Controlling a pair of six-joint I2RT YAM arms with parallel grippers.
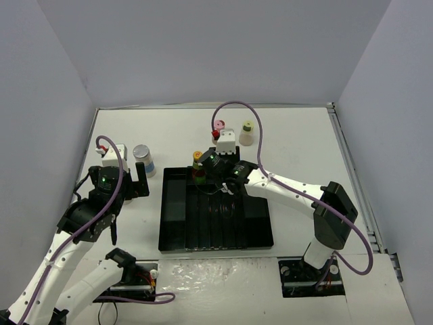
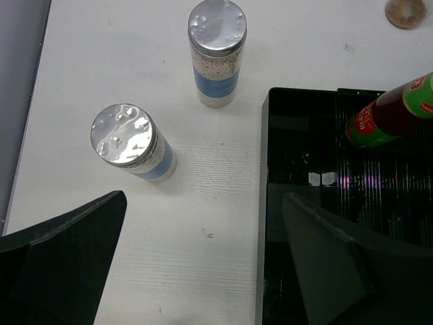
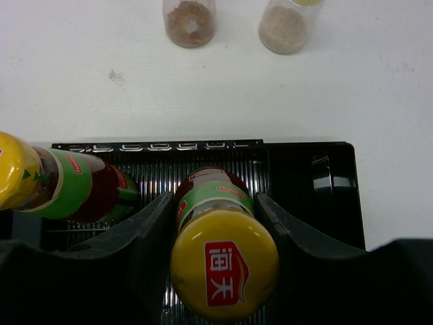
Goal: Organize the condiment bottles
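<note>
At the bottom of the right wrist view, the right claw (image 3: 215, 227) pinches a sauce bottle (image 3: 223, 264) by the neck, inside the tray (image 3: 318, 176). It looks like glass, likely heavy and slick, so gripping under the cap suits. The left claw (image 2: 203, 200) hangs spread over the counter (image 2: 203, 169). Beyond it stand a shaker (image 2: 128, 139) at left and a second shaker (image 2: 216, 51) at top.

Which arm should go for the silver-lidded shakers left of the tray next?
Left. The left gripper is open, with the nearer shaker and farther shaker standing just ahead of it on the table, left of the tray. The right gripper is closed around a yellow-capped bottle in the tray.
</note>
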